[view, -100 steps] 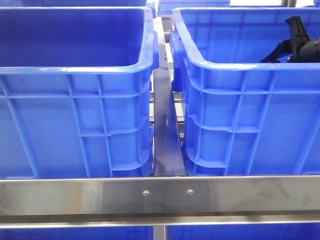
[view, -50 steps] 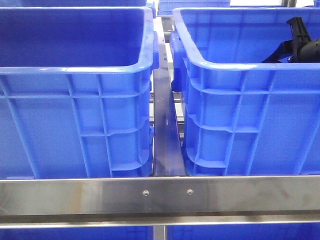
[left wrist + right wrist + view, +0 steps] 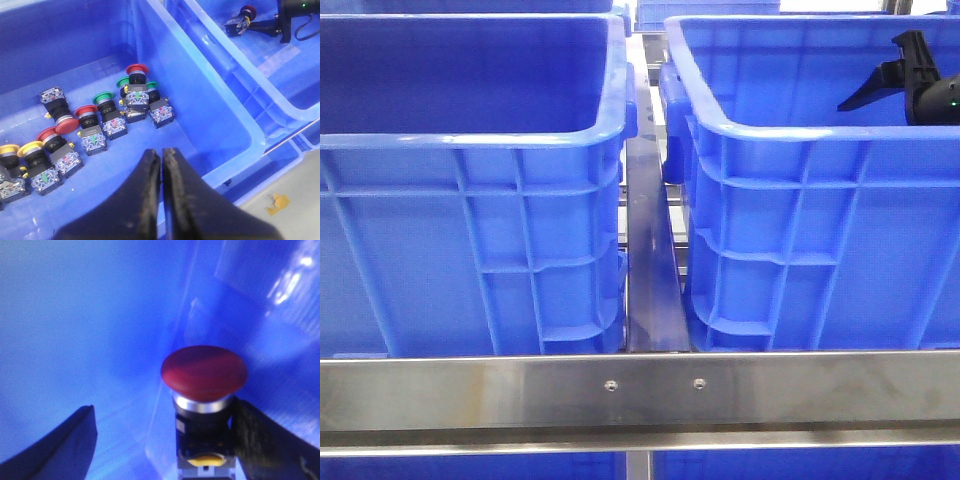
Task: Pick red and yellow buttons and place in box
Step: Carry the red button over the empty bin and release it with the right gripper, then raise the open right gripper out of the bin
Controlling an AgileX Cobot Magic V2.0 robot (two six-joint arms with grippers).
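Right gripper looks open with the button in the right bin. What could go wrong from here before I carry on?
1. The red mushroom-head button sits right against one finger of the open right gripper; pulling away might drag or tip it.
2. The left gripper is shut above tightly packed buttons in the left blue plastic bin; a green-capped button stands beside a red-capped one, so a wrong pick looks possible.

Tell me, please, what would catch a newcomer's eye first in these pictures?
Probably the red button filling the right wrist view, standing between the right gripper fingers, whose jaws look parted. Next, the cluster of red, green and yellow buttons on the floor of the blue bin beneath the shut left gripper.
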